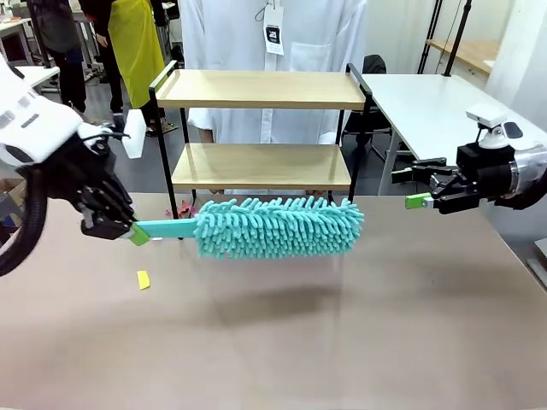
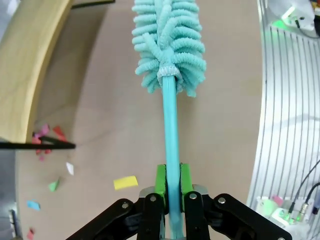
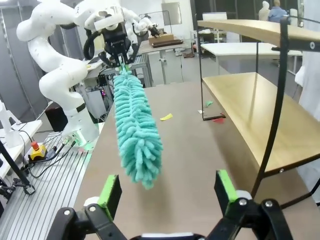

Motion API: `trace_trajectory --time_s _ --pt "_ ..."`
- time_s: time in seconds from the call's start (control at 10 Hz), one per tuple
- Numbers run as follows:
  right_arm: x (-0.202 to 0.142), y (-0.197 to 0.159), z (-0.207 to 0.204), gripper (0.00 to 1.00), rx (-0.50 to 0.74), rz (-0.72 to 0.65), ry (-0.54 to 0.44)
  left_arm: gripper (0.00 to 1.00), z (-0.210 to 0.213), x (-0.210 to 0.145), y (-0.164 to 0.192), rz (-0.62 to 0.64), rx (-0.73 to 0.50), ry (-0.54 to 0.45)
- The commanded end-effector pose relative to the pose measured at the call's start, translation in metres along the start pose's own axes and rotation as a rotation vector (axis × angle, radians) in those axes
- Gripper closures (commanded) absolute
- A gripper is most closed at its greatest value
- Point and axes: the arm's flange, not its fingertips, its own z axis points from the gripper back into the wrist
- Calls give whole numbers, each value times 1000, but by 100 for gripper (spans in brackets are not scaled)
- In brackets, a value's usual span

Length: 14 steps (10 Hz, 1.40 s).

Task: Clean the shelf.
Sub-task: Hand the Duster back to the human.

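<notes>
left tool (image 1: pixel 137 232) clamped on duster (image 1: pixel 278 227) handle, right tool (image 1: pixel 419 190) wide, empty. best to lift level onto shelf (image 1: pixel 261 166) boards, sweeping gently outward.

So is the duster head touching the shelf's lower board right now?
No: in the right wrist view the duster, held by the left claw, hangs over the table, apart from the shelf.

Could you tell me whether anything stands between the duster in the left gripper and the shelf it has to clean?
Nothing visible does. The left gripper holds the fluffy teal microfibre duster above the table, in front of the two-tier wooden shelf with a black metal frame; both boards look bare, and open space lies between.
</notes>
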Motion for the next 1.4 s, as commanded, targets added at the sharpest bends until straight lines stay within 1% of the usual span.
trace_trajectory --time_s 0.0,0.1,0.2,0.3,0.5,0.8,1.3 --pt "-9 -3 -15 0 -17 27 -46 87 -21 -7 12 -48 -43 -79" --pt "-12 -6 -17 0 -14 28 -50 87 -28 -6 17 -38 -35 -100" --pt "-17 -8 -18 0 -16 21 -58 87 -31 -3 18 -62 -45 -97" --pt "-23 -9 -21 0 -10 11 -63 87 -21 -2 11 -23 -23 -34" --pt "-31 -5 -29 0 27 -1 -74 87 -21 -2 11 -23 -23 -34" --pt "-50 5 -37 0 48 -23 -73 87 -21 -2 11 -23 -23 -34" --pt "-82 1 -68 0 68 -28 -104 87 -21 -2 11 -23 -23 -34"
